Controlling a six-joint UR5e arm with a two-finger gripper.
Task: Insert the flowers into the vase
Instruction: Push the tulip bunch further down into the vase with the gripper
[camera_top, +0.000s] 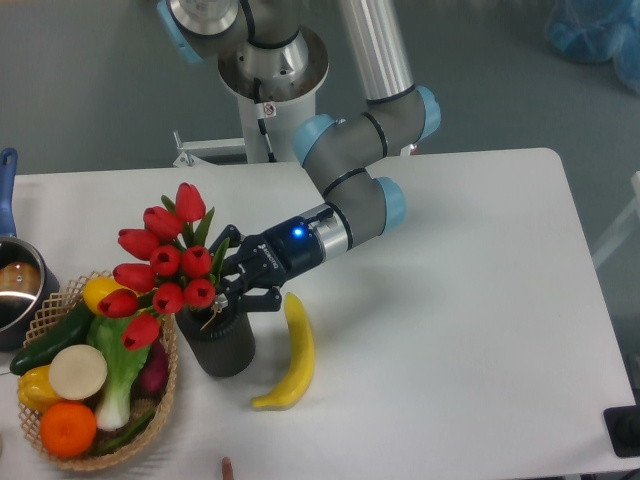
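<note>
While flowers (160, 265) lean left in vase (218, 342), gripper (232, 282) gapes just right.

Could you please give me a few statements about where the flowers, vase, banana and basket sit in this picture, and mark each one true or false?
1. The flowers have their stems in the vase. True.
2. The flowers stand straight up. False: they lean left, over the basket.
3. The banana lies in the basket. False: it lies on the table, right of the vase.
4. The gripper is at the vase's top, right of the flowers. True.
5. The vase lies on its side. False: it stands upright.
</note>
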